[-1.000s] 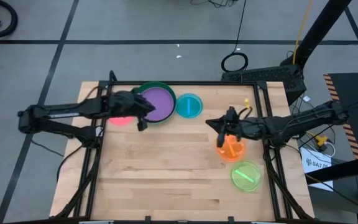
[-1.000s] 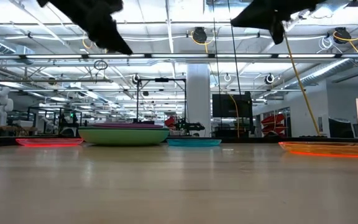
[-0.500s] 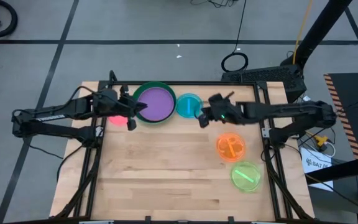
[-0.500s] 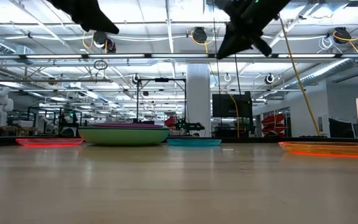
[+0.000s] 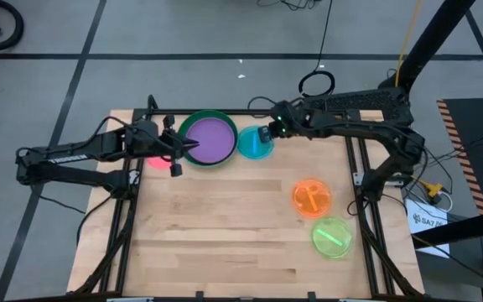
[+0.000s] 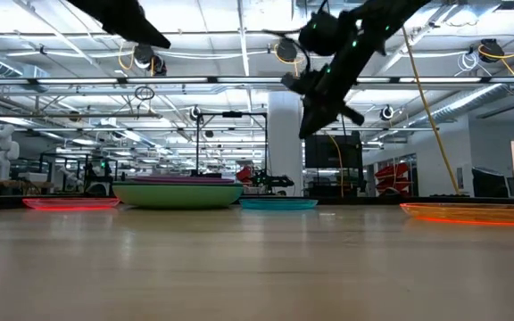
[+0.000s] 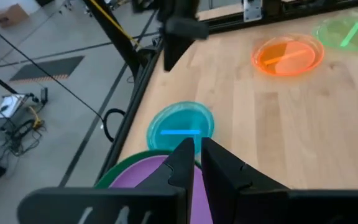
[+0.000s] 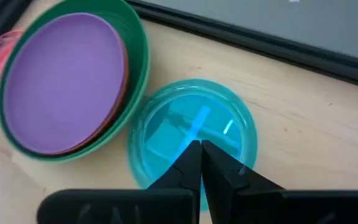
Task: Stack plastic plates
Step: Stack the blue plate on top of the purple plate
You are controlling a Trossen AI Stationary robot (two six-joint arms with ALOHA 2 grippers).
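The right gripper (image 5: 266, 134) is hanging above the blue plate (image 5: 256, 143), and its two fingers are pressed together with nothing between them. In the low view it is clearly in the air, well above the blue plate (image 6: 278, 203), so it is not touching it. I think it is being lined up there because this small plate is the next one to be picked, but that is only my judgement.

The blue plate is lying flat on the table (image 5: 225, 226), just beside the big stack (image 5: 209, 138). This stack is a dark green plate with a purple plate (image 8: 67, 106) inside it, and a thin red-orange rim is showing between them in the right wrist view. Whether another plate is lying below, I cannot tell.

The left gripper (image 5: 177, 153) is waiting on the other side of the stack from the blue plate, over a pink plate (image 5: 159, 161); its fingers are also closed and empty.

The orange plate (image 5: 311, 198) and the lime plate (image 5: 332, 237) are lying alone, well apart from the blue plate, toward the near right corner. Both are empty, like the blue one. So the four small plates are not yet stacked, and most of the task is probably remaining.
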